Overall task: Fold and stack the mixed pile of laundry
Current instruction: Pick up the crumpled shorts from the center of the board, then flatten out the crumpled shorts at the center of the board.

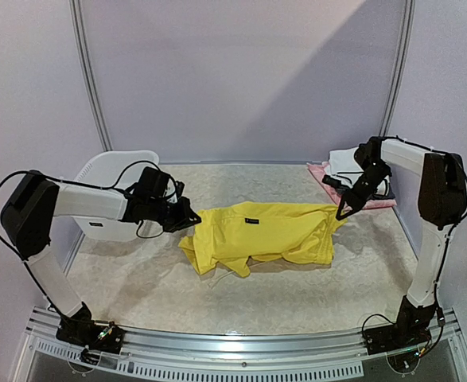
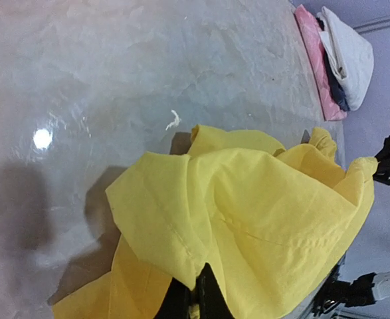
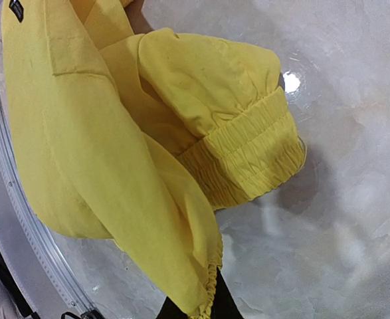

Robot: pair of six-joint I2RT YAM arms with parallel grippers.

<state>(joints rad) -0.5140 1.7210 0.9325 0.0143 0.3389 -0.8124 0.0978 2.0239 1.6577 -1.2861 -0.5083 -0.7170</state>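
Yellow garment [image 1: 273, 232] stretched between 2 grippers, left gripper [image 1: 189, 220] clamped on 1 end, right gripper [image 1: 343, 213] pinching the other

Soft, even light falls from overhead, with a lilac cast on the walls and a paler diagonal band across the back wall [image 1: 241, 72]. The yellow garment throws only a faint, blurred shadow on the table [image 1: 217, 302]. On both my wrist cameras its glossy top returns one small round white glare spot, with smeared dark shadows beside the cloth. Straight lines bow near the edges there. My left fingers [image 2: 204, 296] and right fingers [image 3: 224, 306] are black, unlit and out of focus.
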